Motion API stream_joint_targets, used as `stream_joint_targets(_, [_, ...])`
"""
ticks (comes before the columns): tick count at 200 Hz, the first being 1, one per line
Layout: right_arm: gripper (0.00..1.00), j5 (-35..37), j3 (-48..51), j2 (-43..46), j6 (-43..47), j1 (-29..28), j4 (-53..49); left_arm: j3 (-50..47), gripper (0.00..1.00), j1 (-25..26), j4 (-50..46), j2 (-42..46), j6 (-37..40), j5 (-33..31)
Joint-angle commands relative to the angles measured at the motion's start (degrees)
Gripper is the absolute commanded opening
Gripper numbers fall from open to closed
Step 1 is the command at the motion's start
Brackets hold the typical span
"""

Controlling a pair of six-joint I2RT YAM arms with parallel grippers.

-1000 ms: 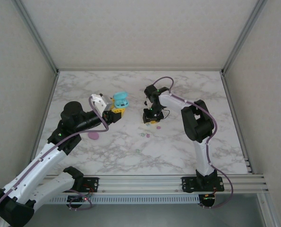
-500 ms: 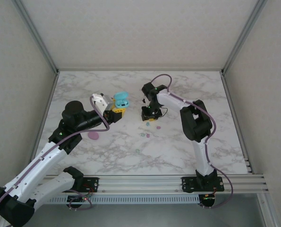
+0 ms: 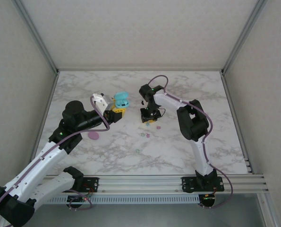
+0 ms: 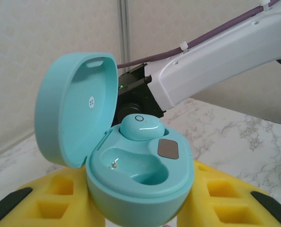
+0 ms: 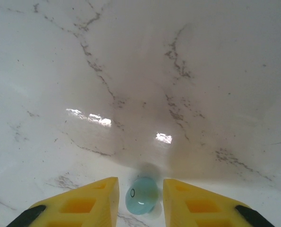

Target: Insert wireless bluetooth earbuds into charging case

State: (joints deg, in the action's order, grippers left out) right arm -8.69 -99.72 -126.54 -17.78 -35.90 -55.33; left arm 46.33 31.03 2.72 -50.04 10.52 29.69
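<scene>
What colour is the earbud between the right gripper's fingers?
Cyan. The earbud shows best in the right wrist view.

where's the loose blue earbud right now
In the right wrist view the loose blue earbud sits between the right gripper's yellow fingers; from above that is near the table's middle, right of the open case.

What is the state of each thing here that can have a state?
Case: lid open, one slot filled.
Seated bud: in the far slot.
Near slot: empty.
Left gripper: shut on case.
Loose bud: on table, between the right fingers, slim gaps on both sides.
Right gripper: open, narrowly.
Pink case: lying on table; lid unclear.
</scene>
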Motion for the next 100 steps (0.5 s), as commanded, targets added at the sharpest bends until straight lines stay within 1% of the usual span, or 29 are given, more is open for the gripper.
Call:
stream_joint_targets(1, [0.30,1.62,-1.62,-2.09,0.05,-0.82,-2.24,0.96,0.29,0.35,1.15,0.20,0.47,0.98])
stream_joint_targets(62, [0.28,3.30,-2.32,-3.19,0.58,-1.40,-3.38,1.11,0.28,0.35,1.04,0.22,0.38,1.07])
stream_joint_targets(100, [0.29,4.99,-2.60,-3.20,0.38,-2.00,-4.61,1.27,0.29,0.35,0.88,0.24,0.33,1.02])
